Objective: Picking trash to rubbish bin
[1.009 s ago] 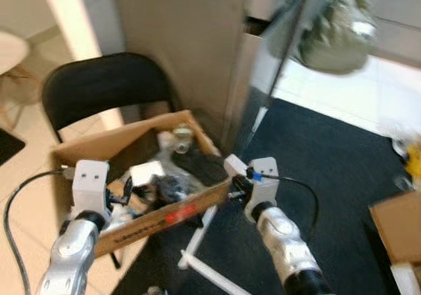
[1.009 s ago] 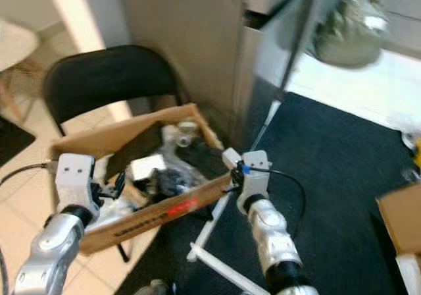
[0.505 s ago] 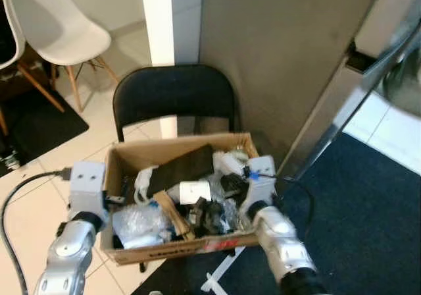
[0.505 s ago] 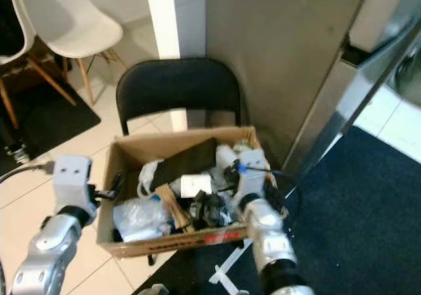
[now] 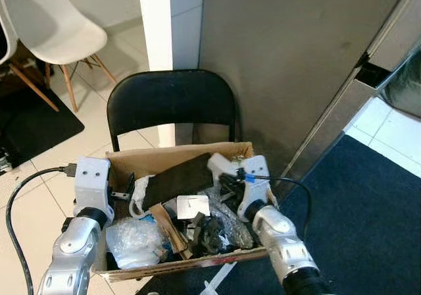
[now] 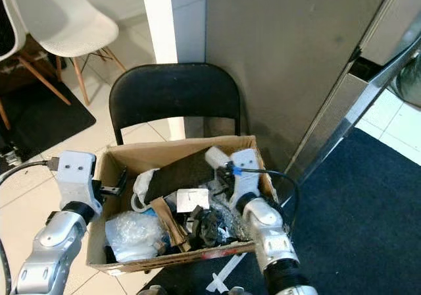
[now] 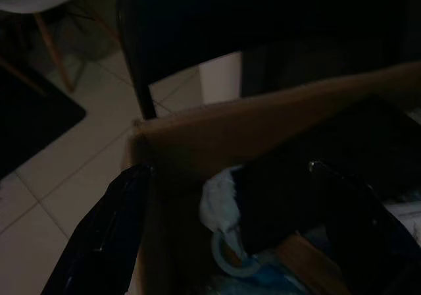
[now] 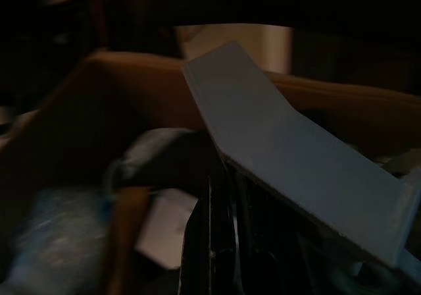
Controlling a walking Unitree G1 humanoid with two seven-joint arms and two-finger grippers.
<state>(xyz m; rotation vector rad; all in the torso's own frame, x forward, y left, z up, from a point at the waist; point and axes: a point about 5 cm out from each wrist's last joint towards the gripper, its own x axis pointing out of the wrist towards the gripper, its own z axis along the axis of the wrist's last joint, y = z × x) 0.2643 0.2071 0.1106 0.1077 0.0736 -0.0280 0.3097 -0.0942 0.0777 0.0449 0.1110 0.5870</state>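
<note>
- Two silver arms reach toward a cardboard box (image 5: 172,158) that sits on the seat of a black folding chair (image 5: 171,101).
- The box serves as the rubbish bin and is packed with trash: a black flat piece (image 5: 177,180) leaning across the middle, a white square packet (image 5: 192,207), a clear crumpled plastic bag (image 5: 135,241) at the robot's left front corner, a whitish wad with a ring-shaped handle (image 5: 139,196) near the left wall, and dark tangled bits (image 5: 212,232) toward the front.
- The left gripper (image 7: 227,232) hovers at the box's left wall; its two black fingers (image 7: 108,232) are spread wide, one outside the cardboard and one over the contents, with nothing between them.
- The right gripper (image 6: 222,178) is over the box's right rear part, above the heap.
- In the right wrist view its fingers (image 8: 214,242) look close together under a pale flat strip (image 8: 289,163), which appears to be pinched between them, though the dim picture makes the grip hard to confirm; the same white strip shows just ahead of the wrist in the head views.
- A white shell chair (image 5: 56,28) with wooden legs stands on the tiled floor (image 5: 39,170) to the robot's left rear, beside a black mat (image 5: 36,120).
- A grey panel wall (image 5: 289,58) rises behind the folding chair, and dark blue carpet (image 5: 368,209) covers the floor on the right.
</note>
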